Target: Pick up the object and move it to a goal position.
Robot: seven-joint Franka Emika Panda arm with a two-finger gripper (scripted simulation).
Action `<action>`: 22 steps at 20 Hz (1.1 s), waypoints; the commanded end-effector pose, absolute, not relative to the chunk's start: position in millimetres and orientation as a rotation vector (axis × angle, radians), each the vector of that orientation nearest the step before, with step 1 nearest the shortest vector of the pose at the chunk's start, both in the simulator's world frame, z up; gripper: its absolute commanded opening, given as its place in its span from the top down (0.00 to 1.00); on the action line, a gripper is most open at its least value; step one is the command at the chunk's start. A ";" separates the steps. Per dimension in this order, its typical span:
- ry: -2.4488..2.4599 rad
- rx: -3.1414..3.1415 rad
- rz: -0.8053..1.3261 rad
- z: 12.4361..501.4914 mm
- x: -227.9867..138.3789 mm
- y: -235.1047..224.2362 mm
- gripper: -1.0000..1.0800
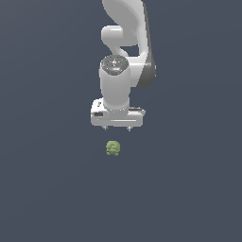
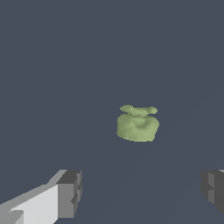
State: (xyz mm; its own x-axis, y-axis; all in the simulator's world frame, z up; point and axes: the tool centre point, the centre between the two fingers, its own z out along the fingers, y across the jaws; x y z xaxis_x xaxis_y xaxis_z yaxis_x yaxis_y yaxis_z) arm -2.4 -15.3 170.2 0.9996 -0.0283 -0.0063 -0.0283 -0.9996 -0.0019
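On the dark grey tabletop (image 1: 52, 189): the olive-green blob (image 1: 112, 148) sits alone, lumpy and small.
My pincer (image 1: 117, 128): it hangs above the blob, not touching it, jaws spread wide with nothing between them.
Fingertips (image 2: 70, 194): in the wrist view both grey pads show, the blob (image 2: 137, 124) lying beyond them.

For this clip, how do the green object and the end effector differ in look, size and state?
Colour: the green object is olive, while the end effector is white with dark grey pads. Shape: the object is lumpy and rounded; the end effector is blocky. Size: the object is much smaller than the end effector. State: the object lies apart and ungrasped; the end effector is open, holding nothing.
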 end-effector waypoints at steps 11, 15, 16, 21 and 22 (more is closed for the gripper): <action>0.018 -3.105 -0.031 188.3 5.2 8.7 0.04; 0.013 -3.107 -0.028 187.1 4.9 7.2 0.04; 0.007 -3.108 -0.028 186.8 4.9 7.0 0.04; -0.057 -3.109 -0.028 184.4 5.6 5.9 0.04; -0.076 -3.110 -0.028 183.5 5.8 5.4 0.04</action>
State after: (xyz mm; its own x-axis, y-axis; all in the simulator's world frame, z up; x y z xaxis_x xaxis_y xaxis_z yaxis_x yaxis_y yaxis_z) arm 5.6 6.1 184.7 0.9993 0.0329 0.0189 0.0335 -0.9989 -0.0314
